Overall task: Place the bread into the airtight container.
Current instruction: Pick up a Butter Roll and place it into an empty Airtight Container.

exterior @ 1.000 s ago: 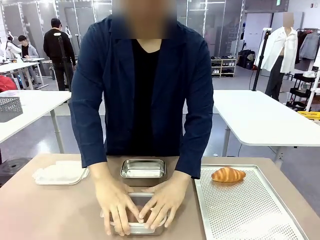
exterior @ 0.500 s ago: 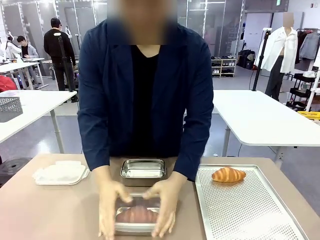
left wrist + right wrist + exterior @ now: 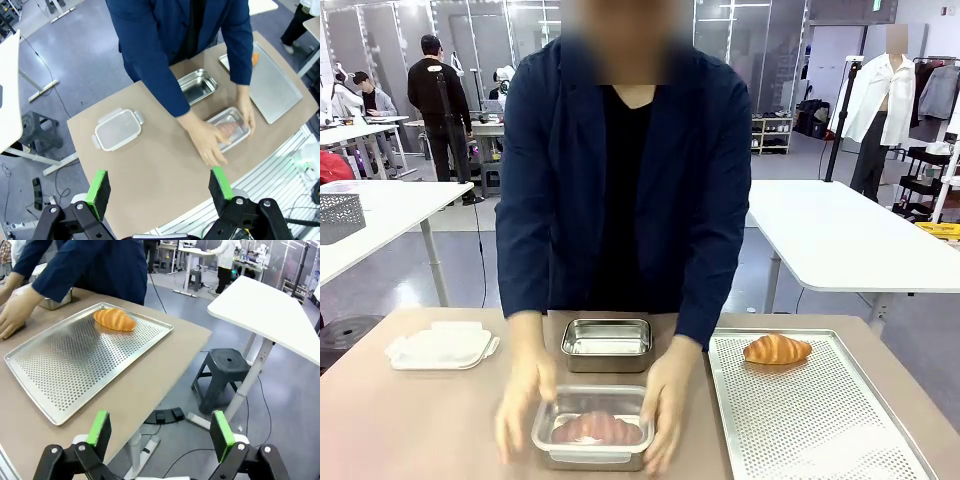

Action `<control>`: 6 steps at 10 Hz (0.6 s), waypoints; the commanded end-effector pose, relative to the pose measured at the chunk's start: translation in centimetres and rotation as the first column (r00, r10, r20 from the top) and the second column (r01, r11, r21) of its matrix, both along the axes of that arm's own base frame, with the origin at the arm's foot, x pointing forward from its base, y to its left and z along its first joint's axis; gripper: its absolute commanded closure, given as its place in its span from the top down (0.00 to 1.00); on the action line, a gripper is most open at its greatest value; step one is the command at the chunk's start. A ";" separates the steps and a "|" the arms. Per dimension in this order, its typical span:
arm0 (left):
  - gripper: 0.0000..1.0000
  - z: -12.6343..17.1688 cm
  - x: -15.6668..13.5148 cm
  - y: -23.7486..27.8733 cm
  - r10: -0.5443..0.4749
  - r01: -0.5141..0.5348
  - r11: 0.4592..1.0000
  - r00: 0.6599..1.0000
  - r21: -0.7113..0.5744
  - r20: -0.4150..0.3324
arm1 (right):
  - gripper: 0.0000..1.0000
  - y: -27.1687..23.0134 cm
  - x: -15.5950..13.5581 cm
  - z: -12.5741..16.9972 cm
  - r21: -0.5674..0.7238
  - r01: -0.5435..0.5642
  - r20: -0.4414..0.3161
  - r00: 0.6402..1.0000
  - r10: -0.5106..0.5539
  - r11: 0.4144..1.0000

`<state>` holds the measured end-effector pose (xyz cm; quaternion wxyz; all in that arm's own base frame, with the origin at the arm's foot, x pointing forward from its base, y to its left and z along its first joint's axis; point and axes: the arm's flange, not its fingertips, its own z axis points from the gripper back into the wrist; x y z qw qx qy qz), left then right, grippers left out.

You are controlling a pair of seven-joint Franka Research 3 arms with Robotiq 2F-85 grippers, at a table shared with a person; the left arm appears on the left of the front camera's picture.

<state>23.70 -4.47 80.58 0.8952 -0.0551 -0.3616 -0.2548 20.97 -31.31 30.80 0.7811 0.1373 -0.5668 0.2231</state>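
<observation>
**Bread in the near container, my jaws empty**

My left jaws and right jaws both stand wide open, gripping nothing. One bread [image 3: 597,428] lies in the near steel container [image 3: 592,458] on the counter [image 3: 420,420], with a person's hands [image 3: 666,410] at its left and right sides. A second bread [image 3: 776,349] sits near the middle of the far end of the tray [image 3: 820,420], to the right.

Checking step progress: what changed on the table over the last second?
The person's hands moved off the top of the near container to its sides, uncovering the bread inside. The empty container, white lid, croissant and tray stayed put.
</observation>
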 end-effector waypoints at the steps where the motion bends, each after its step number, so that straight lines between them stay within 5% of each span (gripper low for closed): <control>1: 1.00 0.0 -0.1 0.0 -0.008 0.008 1.000 1.000 -0.004 0.000 | 1.00 2.4 -1.1 -0.9 0.009 -0.012 0.010 1.000 0.012 1.000; 6: 1.00 0.0 -0.1 0.0 -0.008 0.008 1.000 1.000 -0.004 0.000 | 1.00 0.1 0.0 -0.3 0.012 -0.006 -0.002 1.000 0.006 1.000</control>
